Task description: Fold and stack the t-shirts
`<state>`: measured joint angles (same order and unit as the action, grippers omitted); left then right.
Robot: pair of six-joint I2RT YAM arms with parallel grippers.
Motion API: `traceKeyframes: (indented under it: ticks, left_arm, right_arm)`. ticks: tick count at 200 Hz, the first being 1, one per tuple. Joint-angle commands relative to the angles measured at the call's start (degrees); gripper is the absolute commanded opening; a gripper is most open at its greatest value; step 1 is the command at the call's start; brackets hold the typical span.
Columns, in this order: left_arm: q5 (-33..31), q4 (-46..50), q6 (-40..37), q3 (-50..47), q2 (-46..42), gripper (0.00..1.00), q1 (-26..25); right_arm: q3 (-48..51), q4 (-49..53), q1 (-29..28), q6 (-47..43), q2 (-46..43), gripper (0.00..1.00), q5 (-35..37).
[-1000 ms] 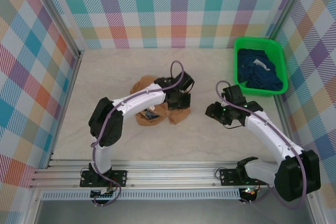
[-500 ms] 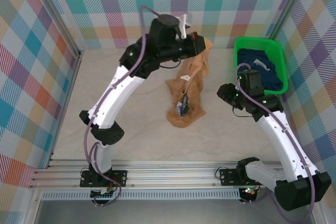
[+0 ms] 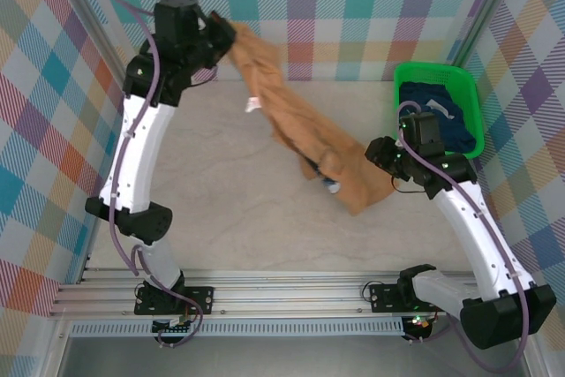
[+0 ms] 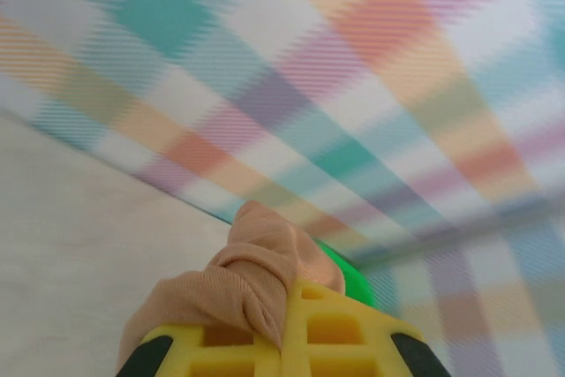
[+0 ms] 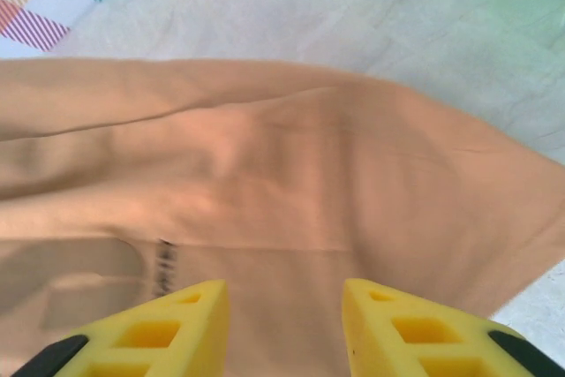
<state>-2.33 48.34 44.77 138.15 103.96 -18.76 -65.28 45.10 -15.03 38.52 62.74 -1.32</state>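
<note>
The soft tan-orange cloth t-shirt (image 3: 305, 130) hangs stretched as a long twisted band, from high at the back left down to the pale table (image 3: 203, 183) at the right. The left gripper (image 4: 287, 324) is clamped on its bunched upper end. The right gripper (image 5: 284, 324) has its fingers apart over the smooth lower part.

Looks like a robot test cell in a lab rather than a home. Walled on three sides with pastel plaid panels (image 3: 300, 6) between aluminium posts (image 3: 95, 28), around a pale marbled tabletop (image 3: 221, 218). Fitted with a white left arm (image 3: 132, 143) and right arm (image 3: 477, 236) bolted to a front rail (image 3: 291, 297).
</note>
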Motion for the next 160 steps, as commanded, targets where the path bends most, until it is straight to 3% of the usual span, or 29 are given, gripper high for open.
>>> traceKeyframes:
  ticks: [1,6,15,19,30,40,67,104,131,160]
  left_arm:
    - [5.33,-1.05,2.14,-6.98,4.45,0.00,8.36]
    - [6.12,-0.07,0.80,-7.42,6.44,0.03,9.57]
    - [7.18,2.64,-1.55,-7.67,9.93,0.36,11.48]
    - [7.96,3.53,-2.41,-7.71,11.10,0.46,12.18]
    - [8.00,7.16,-5.42,-8.18,13.51,0.54,13.08]
    - [6.74,8.13,-7.61,-11.41,12.12,0.55,12.66]
    - [4.25,3.43,-6.86,-34.09,-1.22,0.55,11.18]
    - [9.79,-6.97,0.27,-66.68,-18.56,0.49,10.15]
    - [9.57,-8.24,2.10,-77.67,-22.43,0.48,10.54]
    - [11.33,-11.17,3.87,-82.98,-21.66,0.48,15.59]
  right_arm:
    - [2.17,-0.32,0.14,-1.63,3.57,0.40,-4.58]
    - [2.50,-0.80,-0.06,-1.97,4.46,0.40,-5.25]
    - [2.86,-1.40,-0.73,-2.79,6.23,0.41,-5.83]
    - [2.95,-1.61,-1.17,-3.23,7.09,0.42,-6.02]
    - [3.13,-2.20,-2.74,-4.33,9.48,0.42,-6.72]
    - [3.78,-3.74,-4.78,-5.40,11.19,0.42,-7.89]
    - [5.83,-9.53,-12.51,-6.33,16.64,0.46,-9.92]
    - [-1.14,-16.17,-21.67,-8.79,30.74,0.53,-10.46]
    - [-12.28,-16.44,-25.42,-9.90,43.61,0.50,-7.70]
    - [-21.23,-15.00,-25.84,-8.64,53.57,0.46,-5.12]
